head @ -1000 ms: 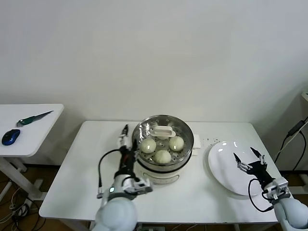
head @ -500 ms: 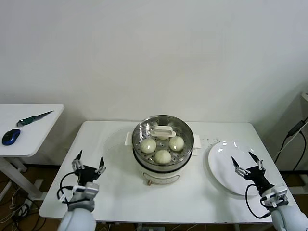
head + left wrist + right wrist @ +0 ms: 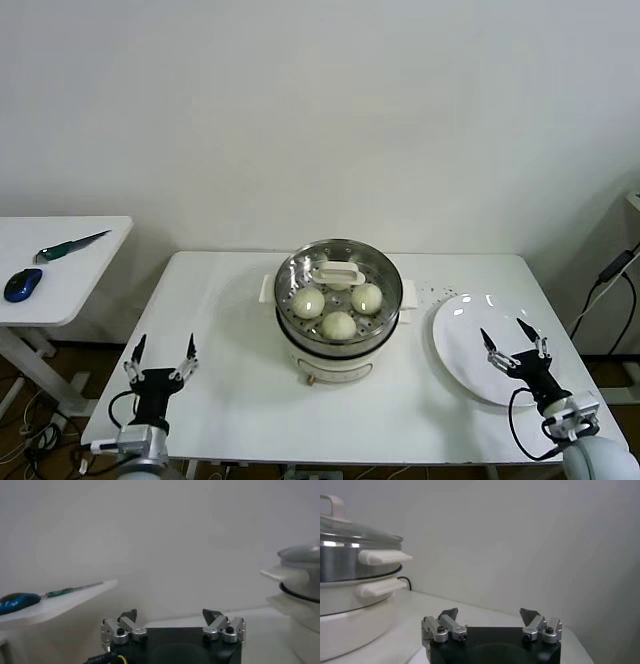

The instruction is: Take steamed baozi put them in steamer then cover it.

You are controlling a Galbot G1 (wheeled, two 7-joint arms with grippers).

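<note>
The steel steamer [image 3: 300, 318] stands on its white pot base at the table's middle. Four cream baozi [image 3: 338, 323] show through the clear glass cover [image 3: 385, 270], which sits on the steamer with its white bar handle on top. The steamer's side and handles [image 3: 382, 557] show in the right wrist view, its edge [image 3: 300, 575] in the left wrist view. My left gripper [image 3: 160, 350] is open and empty over the table's front left corner. My right gripper [image 3: 515, 345] is open and empty above the white plate [image 3: 462, 345].
The white plate lies at the table's right. A side table [image 3: 85, 260] at the left carries a blue mouse [image 3: 22, 284] and a green-handled knife [image 3: 70, 245]. A cable [image 3: 610, 275] hangs past the table's right edge.
My left arm has drawn back from beside the steamer to the table's front left corner. The right gripper barely shifted over the plate.
</note>
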